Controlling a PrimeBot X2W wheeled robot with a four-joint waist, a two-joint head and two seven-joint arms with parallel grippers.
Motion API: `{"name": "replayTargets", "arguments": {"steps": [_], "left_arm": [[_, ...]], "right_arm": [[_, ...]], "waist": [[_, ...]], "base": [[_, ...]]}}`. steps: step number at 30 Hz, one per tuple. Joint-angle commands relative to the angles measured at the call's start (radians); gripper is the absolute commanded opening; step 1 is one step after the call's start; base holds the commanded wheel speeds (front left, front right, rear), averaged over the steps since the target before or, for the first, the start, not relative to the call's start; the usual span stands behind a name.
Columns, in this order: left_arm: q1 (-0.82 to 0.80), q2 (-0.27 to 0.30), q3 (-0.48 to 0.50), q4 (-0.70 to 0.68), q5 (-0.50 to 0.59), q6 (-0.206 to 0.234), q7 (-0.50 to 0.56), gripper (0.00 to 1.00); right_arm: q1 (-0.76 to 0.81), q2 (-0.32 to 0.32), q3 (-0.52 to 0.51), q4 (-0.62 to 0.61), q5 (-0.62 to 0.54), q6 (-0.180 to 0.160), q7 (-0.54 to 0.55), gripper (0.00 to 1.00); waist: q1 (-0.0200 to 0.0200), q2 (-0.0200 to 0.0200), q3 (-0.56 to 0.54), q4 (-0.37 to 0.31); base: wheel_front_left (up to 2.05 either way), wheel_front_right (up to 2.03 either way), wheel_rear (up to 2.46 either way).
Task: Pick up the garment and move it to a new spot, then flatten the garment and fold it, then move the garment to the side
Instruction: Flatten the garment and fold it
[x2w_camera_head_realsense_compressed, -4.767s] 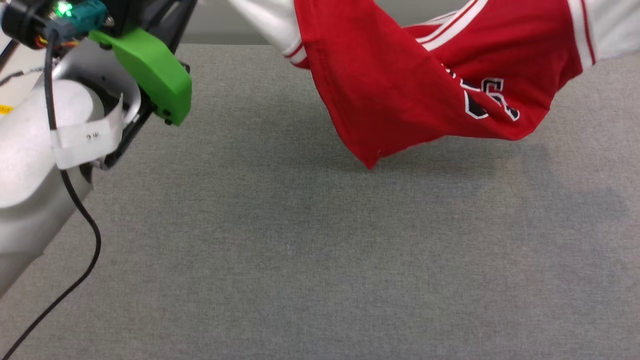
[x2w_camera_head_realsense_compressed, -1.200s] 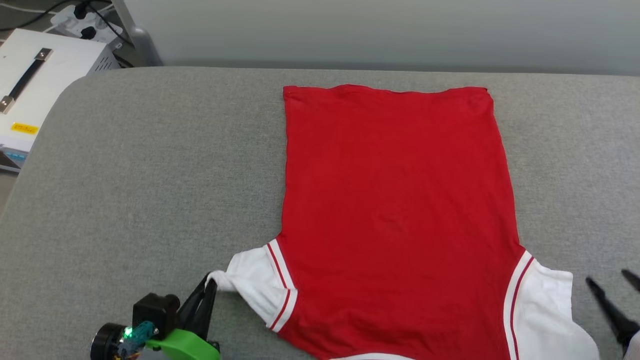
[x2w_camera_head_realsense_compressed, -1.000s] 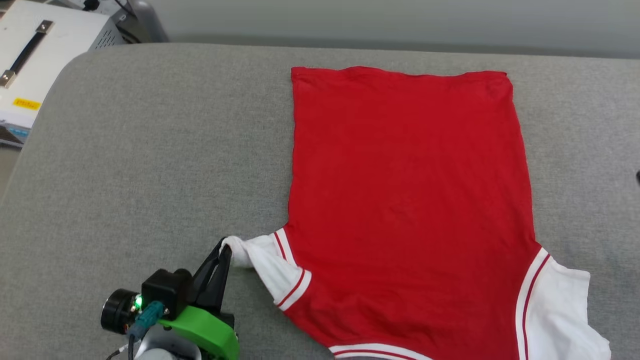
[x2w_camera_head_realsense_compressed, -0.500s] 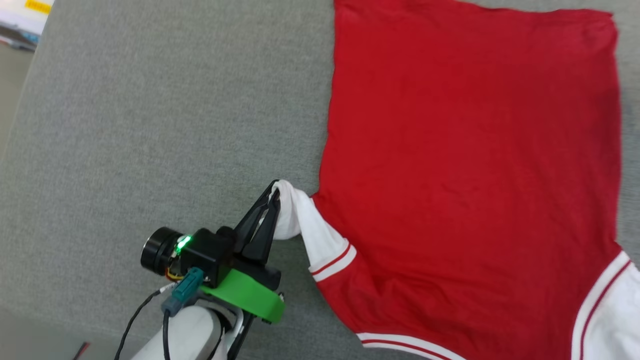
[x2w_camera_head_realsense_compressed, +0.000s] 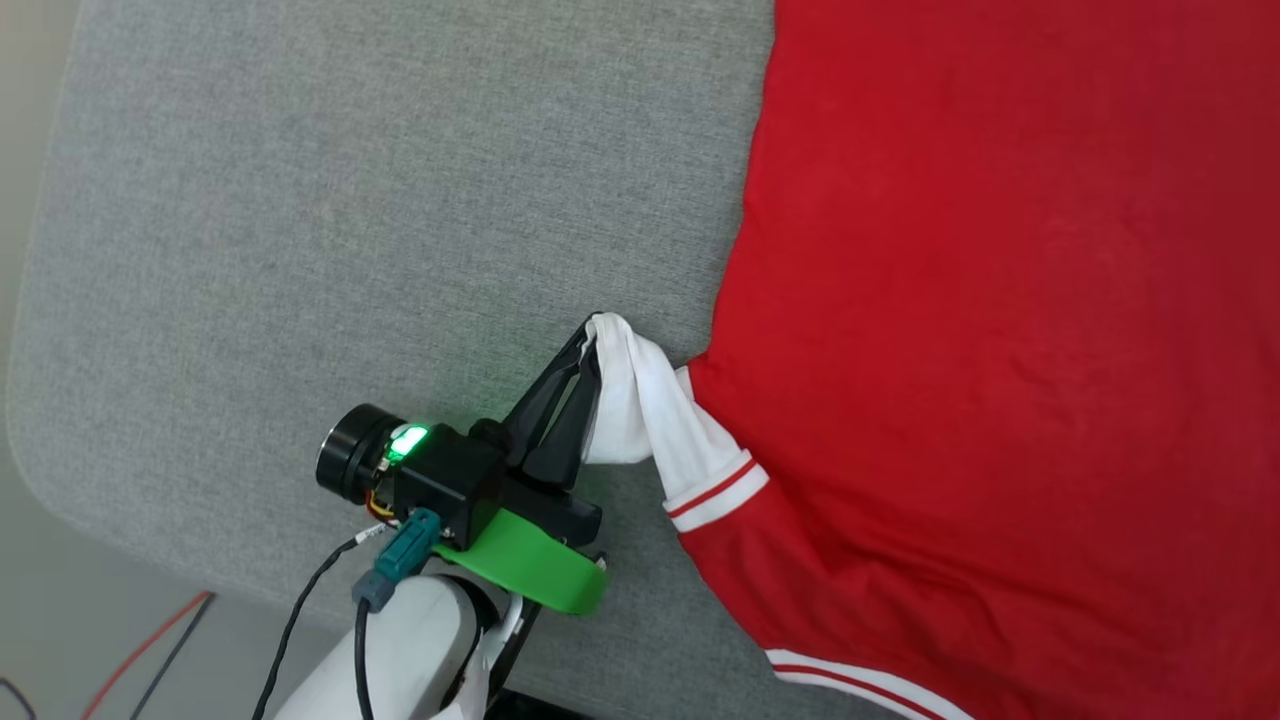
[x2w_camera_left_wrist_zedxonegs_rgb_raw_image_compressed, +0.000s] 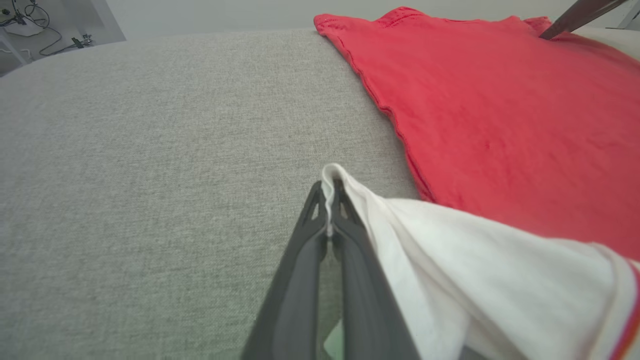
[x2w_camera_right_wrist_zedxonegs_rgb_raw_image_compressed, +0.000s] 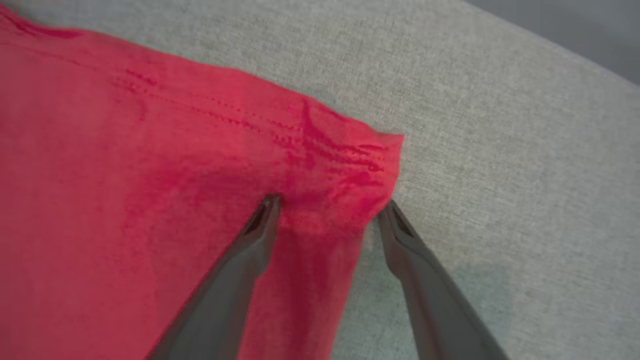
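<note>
Head view: our left gripper (x2w_camera_head_realsense_compressed: 592, 342) pinches the garment (x2w_camera_head_realsense_compressed: 1000, 300) by its white sleeve (x2w_camera_head_realsense_compressed: 650, 420); the red body lies flat on the grey table (x2w_camera_head_realsense_compressed: 350, 200). Our right gripper (x2w_camera_right_wrist_zedxonegs_rgb_raw_image_compressed: 331, 204) gapes wide, straddling a hem corner

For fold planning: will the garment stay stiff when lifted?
Probably not: the garment likely drapes, since its white sleeve bunches limply in the left gripper. The corner wrinkled within the right gripper suggests thin, light cloth.

I count one garment (x2w_camera_head_realsense_compressed: 1000, 300), one grey table (x2w_camera_head_realsense_compressed: 300, 200) beneath it, and two grippers of mine at its edges: my left gripper (x2w_camera_head_realsense_compressed: 594, 338) and my right gripper (x2w_camera_right_wrist_zedxonegs_rgb_raw_image_compressed: 331, 203).
</note>
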Motion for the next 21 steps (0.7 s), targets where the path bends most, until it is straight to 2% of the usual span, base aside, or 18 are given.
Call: {"name": "replayTargets", "arguments": {"steps": [1, 3, 4, 5, 13, 17, 21], "left_arm": [[-0.015, -0.007, 0.007, 0.004, 0.012, -0.008, -0.006, 0.00], [-0.014, -0.011, 0.010, 0.007, 0.024, -0.016, -0.006, 0.00], [-0.012, -0.015, 0.012, 0.012, 0.026, -0.021, -0.006, 0.00], [-0.011, -0.016, 0.014, 0.015, 0.028, -0.025, -0.006, 0.00], [0.036, -0.015, 0.056, 0.048, 0.035, -0.033, -0.006, 0.00], [0.083, -0.008, 0.082, 0.062, 0.033, -0.027, -0.006, 0.00], [0.144, 0.004, 0.114, 0.065, 0.024, -0.012, -0.006, 0.00]], "right_arm": [[0.044, 0.005, 0.022, 0.022, 0.005, -0.001, 0.004, 1.00], [0.070, -0.004, 0.034, 0.034, 0.018, -0.001, 0.005, 0.99], [0.079, -0.009, 0.035, 0.038, 0.028, -0.001, -0.003, 0.16], [0.081, -0.013, 0.033, 0.039, 0.035, -0.001, -0.012, 0.00], [0.067, -0.032, 0.023, 0.006, 0.090, -0.001, -0.160, 0.00], [0.125, -0.088, 0.054, -0.031, 0.134, -0.001, -0.229, 0.00], [0.252, -0.156, 0.085, -0.097, 0.209, -0.001, -0.305, 0.00]], "waist": [[-0.0001, 0.0000, 0.021, 0.023], [-0.0001, 0.0000, 0.014, 0.020], [-0.0001, 0.0000, 0.007, 0.019], [-0.0001, 0.0000, 0.001, 0.017], [-0.0001, 0.0000, -0.114, -0.025], [-0.0001, 0.0000, -0.205, -0.062], [-0.0001, 0.0000, -0.294, -0.111]], "base": [[0.00, 0.00, 0.00], [0.00, 0.00, 0.00], [0.00, 0.00, 0.00], [0.00, 0.00, 0.00], [0.00, 0.00, 0.00], [0.00, 0.00, 0.00], [0.00, 0.00, 0.00]]}}
